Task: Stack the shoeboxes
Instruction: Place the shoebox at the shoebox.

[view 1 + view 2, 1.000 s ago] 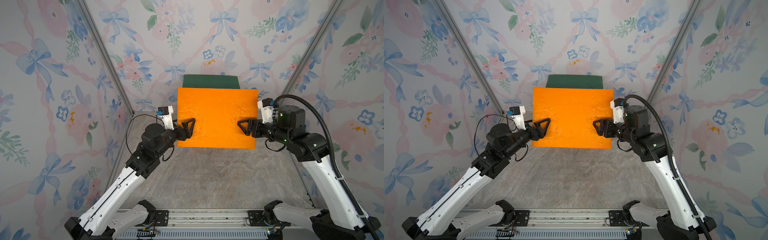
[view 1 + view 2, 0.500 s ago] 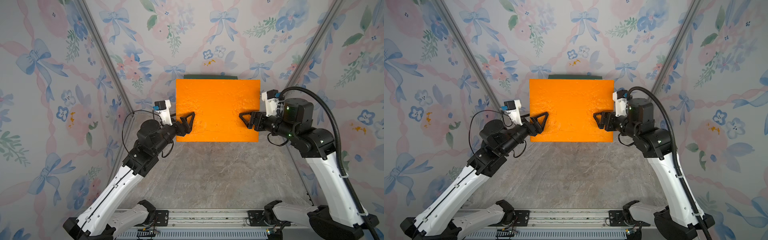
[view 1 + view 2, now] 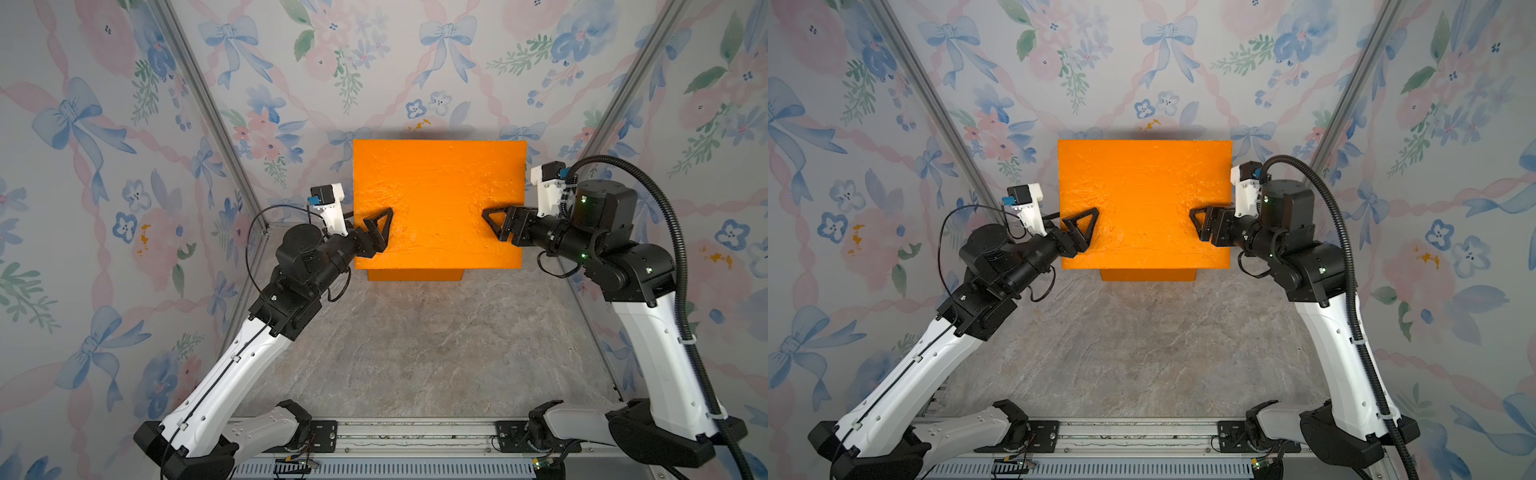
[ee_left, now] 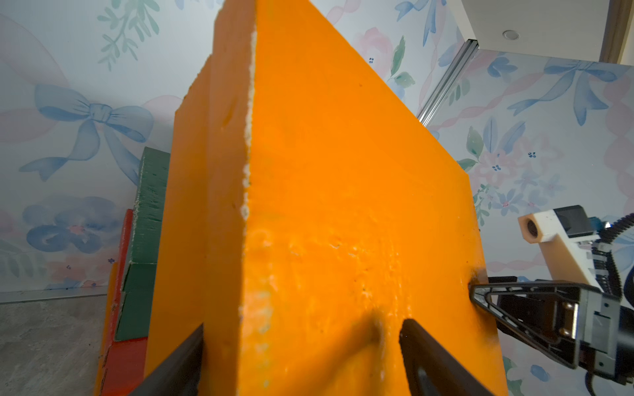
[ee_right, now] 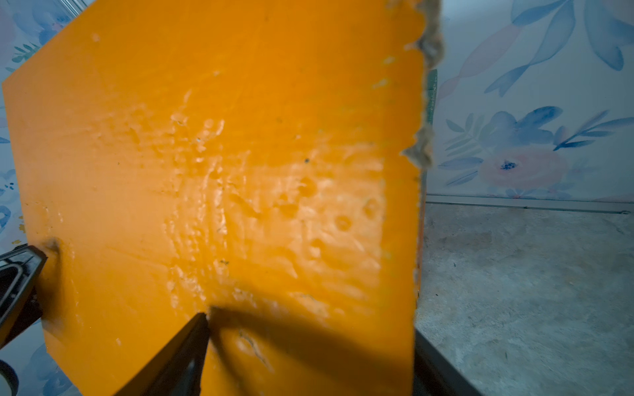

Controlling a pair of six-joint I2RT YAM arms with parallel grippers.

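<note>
- Pale wallpapered walls (image 3: pixel 104 187) with blue bows and pink flowers enclose three sides.
- Grey marbled stone-look floor (image 3: pixel 415 353) lies evenly lit.
- Silver aluminium posts (image 3: pixel 208 104) line the back corners.

You've got a bright, blotchy top orange box (image 3: pixel 436 203). Below it there's a dark green box (image 4: pixel 147 219), then a red box (image 4: pixel 123 356), then a bottom orange box (image 3: pixel 415 274). The walls (image 3: pixel 104 208) are pale with blue bows and pink ribbons, and the table (image 3: pixel 415 353) is mottled grey.
</note>
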